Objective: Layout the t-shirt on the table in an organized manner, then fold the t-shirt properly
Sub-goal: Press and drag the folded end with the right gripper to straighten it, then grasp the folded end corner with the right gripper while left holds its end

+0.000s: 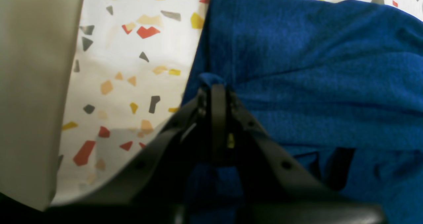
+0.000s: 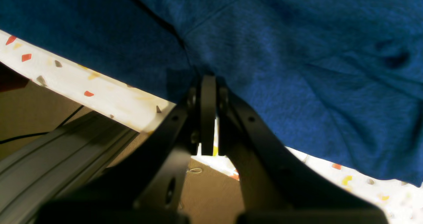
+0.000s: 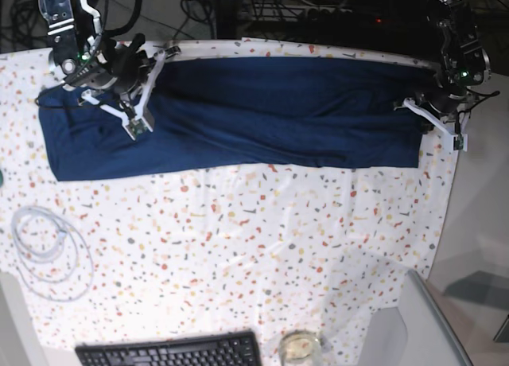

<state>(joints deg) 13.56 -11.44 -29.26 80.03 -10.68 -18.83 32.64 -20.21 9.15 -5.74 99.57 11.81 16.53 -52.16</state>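
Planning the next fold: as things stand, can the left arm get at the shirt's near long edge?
Probably not yet. The left gripper is shut on the t-shirt at its end by the table edge, so it must let go first. Nothing lies on the cloth along that near hem.

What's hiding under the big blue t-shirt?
Under the t-shirt lies the speckled table, which shows all around it. Whether anything else sits beneath cannot be seen, because the cloth covers it. Only the left gripper pinches one of its ends.
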